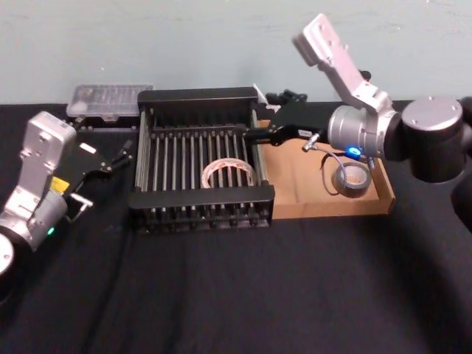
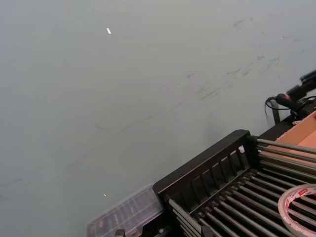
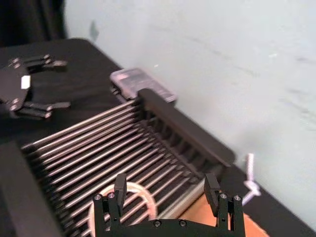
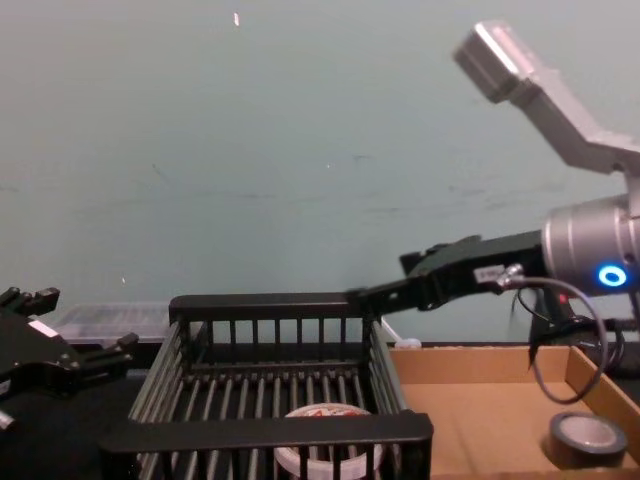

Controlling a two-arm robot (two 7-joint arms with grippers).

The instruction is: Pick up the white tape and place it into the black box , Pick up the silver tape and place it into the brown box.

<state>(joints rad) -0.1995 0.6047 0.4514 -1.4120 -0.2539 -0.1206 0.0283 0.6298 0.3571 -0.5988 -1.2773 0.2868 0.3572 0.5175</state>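
White tape [image 1: 229, 174] sits in black box [image 1: 199, 199], silver tape [image 1: 352, 179] in brown box [image 1: 324, 208], as asked; left gripper [image 1: 122, 155], right gripper [image 1: 251, 136]: fingers spread, empty.

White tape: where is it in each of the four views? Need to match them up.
Head: white tape flat on the black box floor, front right part.
Chest: low centre, behind the box's front rim.
Left wrist: on the floor bars, partly cropped.
Right wrist: on the bars, just beyond the right gripper.
Shared landmark: the box's slatted back wall.
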